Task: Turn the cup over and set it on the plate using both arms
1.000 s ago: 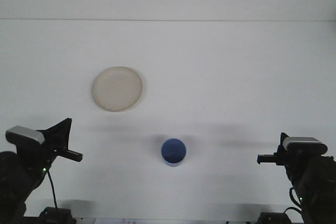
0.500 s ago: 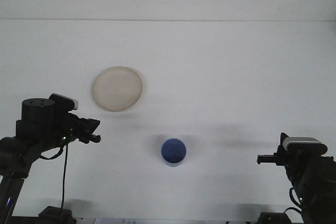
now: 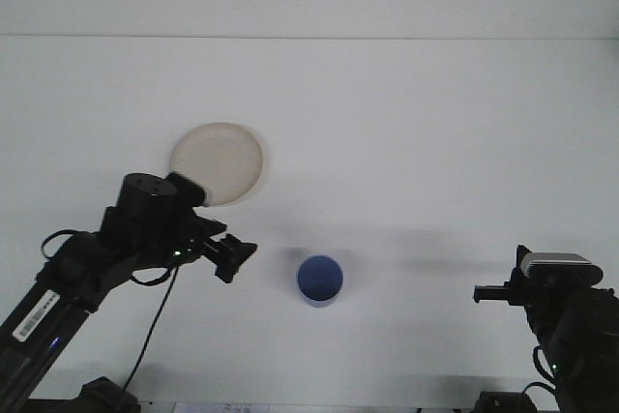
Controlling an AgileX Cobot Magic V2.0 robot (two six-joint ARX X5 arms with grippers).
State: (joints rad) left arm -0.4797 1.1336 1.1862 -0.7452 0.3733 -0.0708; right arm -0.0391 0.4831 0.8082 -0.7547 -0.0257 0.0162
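Front view: the blue cup (image 3: 319, 280) is being shown on the bench just right of the left pincer (image 3: 235, 257), far nearer than the right pincer (image 3: 481, 291). Nothing is being held by either; the left is wide open, the right's opening cannot be told.

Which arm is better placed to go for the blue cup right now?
Left. The left gripper is extended over the table, just left of the blue cup at about its level. The right gripper sits back at the table's right edge, far from the cup.
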